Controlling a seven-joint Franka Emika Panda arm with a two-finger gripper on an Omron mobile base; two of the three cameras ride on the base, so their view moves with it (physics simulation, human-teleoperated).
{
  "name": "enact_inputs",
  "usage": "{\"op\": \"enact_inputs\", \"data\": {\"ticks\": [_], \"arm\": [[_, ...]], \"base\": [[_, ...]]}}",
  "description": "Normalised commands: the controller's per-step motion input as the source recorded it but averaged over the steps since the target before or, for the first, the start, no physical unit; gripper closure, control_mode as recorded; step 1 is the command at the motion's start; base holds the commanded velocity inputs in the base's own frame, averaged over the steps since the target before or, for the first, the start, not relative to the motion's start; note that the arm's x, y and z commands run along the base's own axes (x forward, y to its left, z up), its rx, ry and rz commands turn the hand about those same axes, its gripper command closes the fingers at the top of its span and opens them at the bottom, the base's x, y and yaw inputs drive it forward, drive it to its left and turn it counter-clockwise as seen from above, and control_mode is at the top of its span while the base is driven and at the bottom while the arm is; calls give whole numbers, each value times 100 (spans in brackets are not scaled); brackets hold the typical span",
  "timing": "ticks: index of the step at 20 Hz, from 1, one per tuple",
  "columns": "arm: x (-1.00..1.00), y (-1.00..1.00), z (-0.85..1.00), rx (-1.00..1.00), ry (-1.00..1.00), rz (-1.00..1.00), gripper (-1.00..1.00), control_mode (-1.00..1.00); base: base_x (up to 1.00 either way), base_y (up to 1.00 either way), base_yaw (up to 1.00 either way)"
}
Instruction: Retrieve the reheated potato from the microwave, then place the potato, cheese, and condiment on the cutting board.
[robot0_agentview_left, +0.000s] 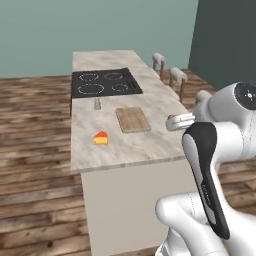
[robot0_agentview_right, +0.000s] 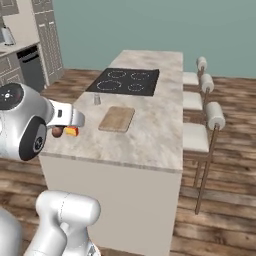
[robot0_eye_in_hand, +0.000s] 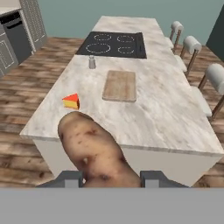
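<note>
Potato between fingers, unlabelled

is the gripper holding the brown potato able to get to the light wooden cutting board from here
Probably yes: the gripper holds the brown potato, and the wooden cutting board lies bare ahead, nothing between.

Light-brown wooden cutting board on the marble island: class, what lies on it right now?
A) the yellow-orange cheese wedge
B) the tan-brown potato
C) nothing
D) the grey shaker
C: the light-brown wooden cutting board is bare; the red-topped cheese wedge and grey shaker stand apart on the counter, and the tan-brown potato sits between the gripper's fingers.
</note>
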Motion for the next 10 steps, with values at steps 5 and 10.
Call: {"op": "enact_inputs", "data": {"ticks": [5,10], "arm": [[0,0,0,0,0,0,100,100],[0,0,0,0,0,0,100,100]], "base": [[74,2,4],[67,0,1]]}}
